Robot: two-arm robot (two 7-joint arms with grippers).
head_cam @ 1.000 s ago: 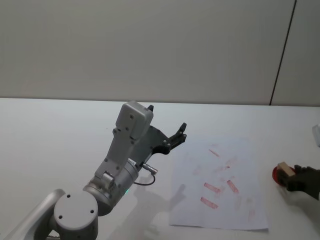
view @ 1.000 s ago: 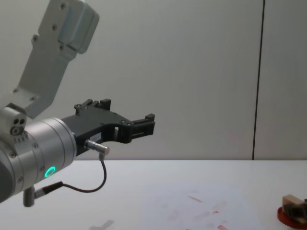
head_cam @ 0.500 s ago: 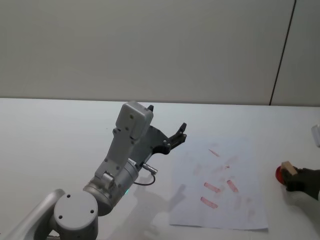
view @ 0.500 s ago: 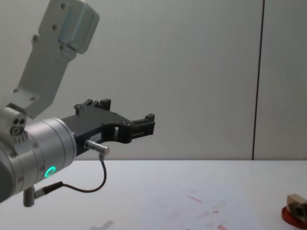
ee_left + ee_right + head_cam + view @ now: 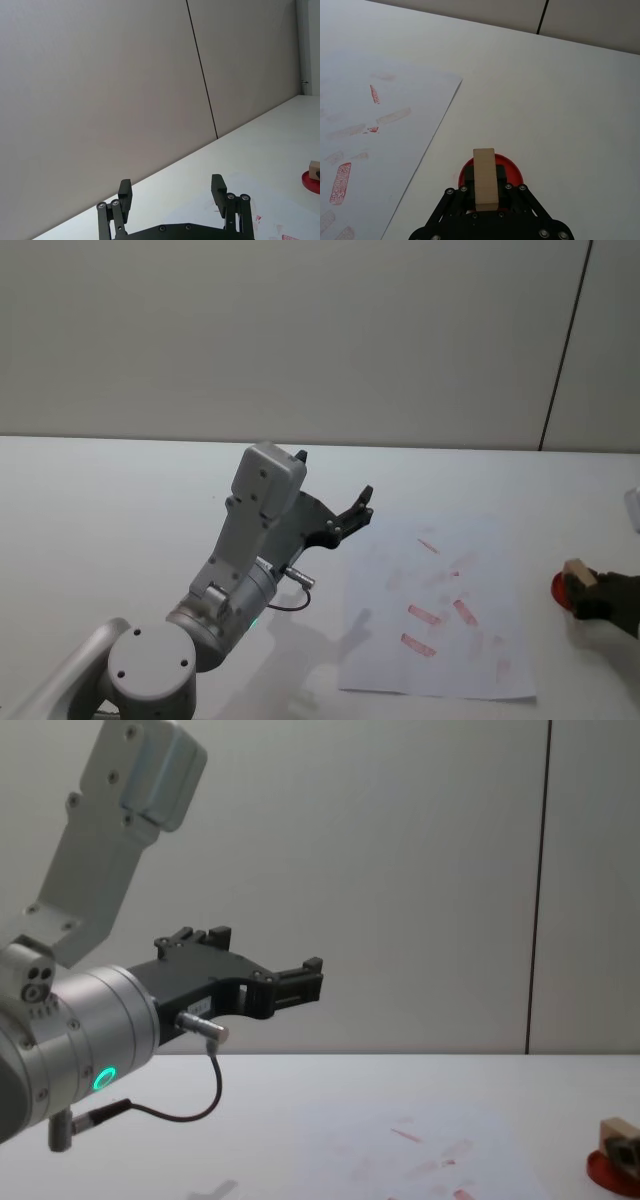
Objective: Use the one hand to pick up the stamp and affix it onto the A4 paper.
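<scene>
While the black two-fingered right end effector (image 5: 485, 194) clamps the small light tan wooden stamp (image 5: 484, 175) by its two long flat sides above the flat red round ink pad (image 5: 513, 172), the job sits at the right edge of the white worktop (image 5: 120, 500). Whether the block's face touches the pad cannot be told. Light, rigid and smooth, the block should sit firm in this grip, its inked face clear of the fingers. Just beside lies the white A4 paper sheet (image 5: 470, 540), red-printed, thin and apt to shift. Farther off, the left end effector (image 5: 171, 192) hangs raised, jaws wide and empty, before the grey wall (image 5: 300, 330).
</scene>
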